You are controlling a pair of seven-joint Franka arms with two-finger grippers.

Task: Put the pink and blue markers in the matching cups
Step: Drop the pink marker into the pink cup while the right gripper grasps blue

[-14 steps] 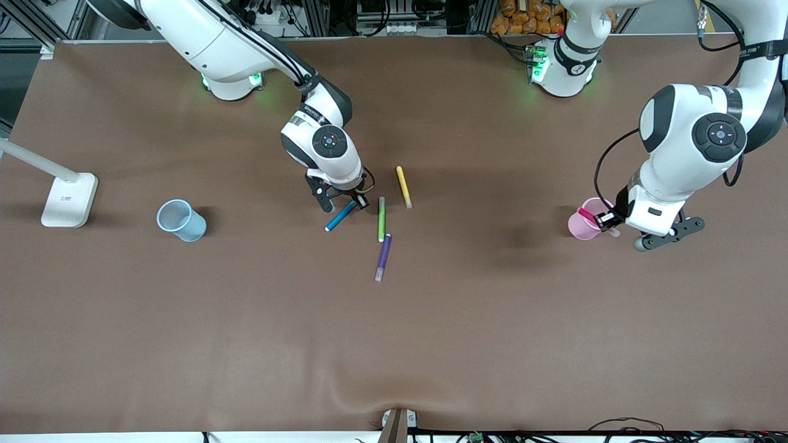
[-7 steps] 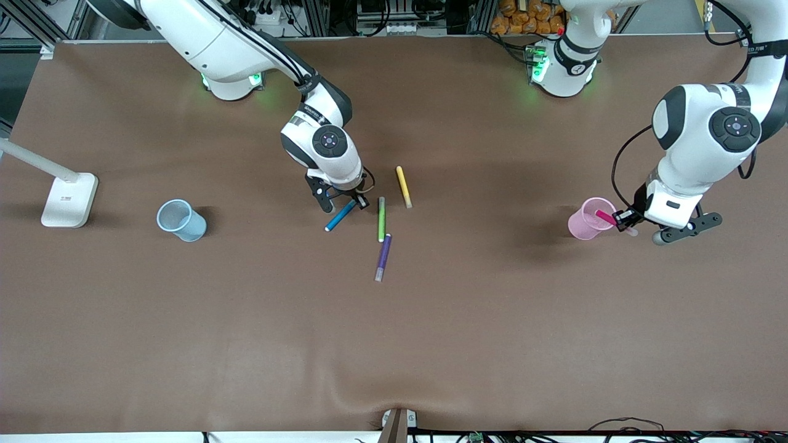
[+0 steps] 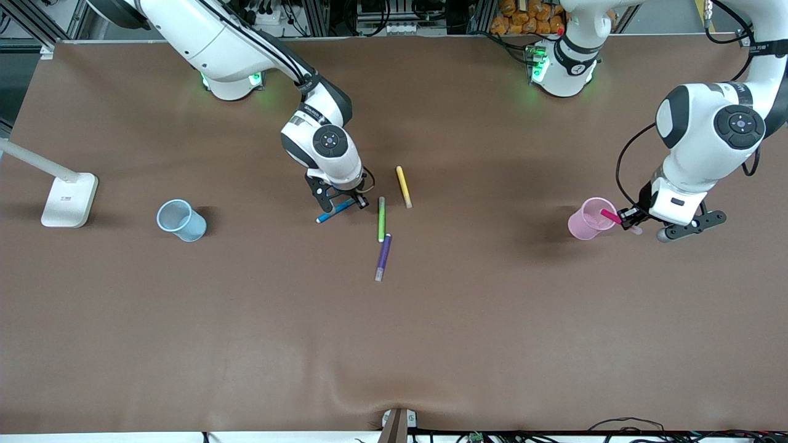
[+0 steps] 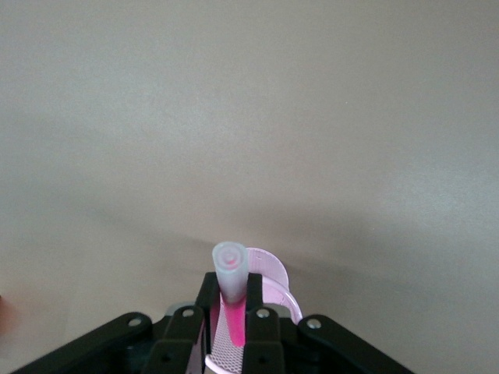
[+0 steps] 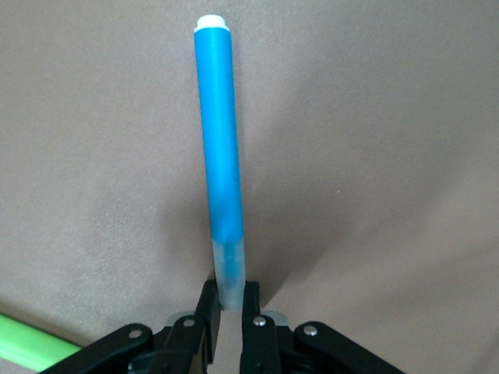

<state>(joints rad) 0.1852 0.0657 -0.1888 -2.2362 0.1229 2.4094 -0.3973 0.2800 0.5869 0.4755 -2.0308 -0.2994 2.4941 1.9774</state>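
Note:
My left gripper (image 3: 628,219) is shut on the pink marker (image 3: 611,216) by its pale cap. It holds the marker tilted, with the magenta end over the mouth of the pale pink cup (image 3: 588,220). The left wrist view shows the gripper (image 4: 231,287), the marker's cap (image 4: 230,269) between the fingers and the cup's rim (image 4: 274,274) below. My right gripper (image 3: 346,203) is shut on the greyish cap end of the blue marker (image 3: 332,213), low over the table. In the right wrist view the gripper (image 5: 230,294) holds the marker (image 5: 220,156). The pale blue cup (image 3: 180,220) stands toward the right arm's end.
A green marker (image 3: 381,219), a yellow marker (image 3: 403,186) and a purple marker (image 3: 383,256) lie on the table close beside the right gripper. The green marker's end also shows in the right wrist view (image 5: 31,343). A white lamp base (image 3: 69,199) stands near the blue cup.
The blue marker's free end has swung toward the blue cup in the right gripper. The left gripper has drawn the pink marker back toward the left arm's end of the table.

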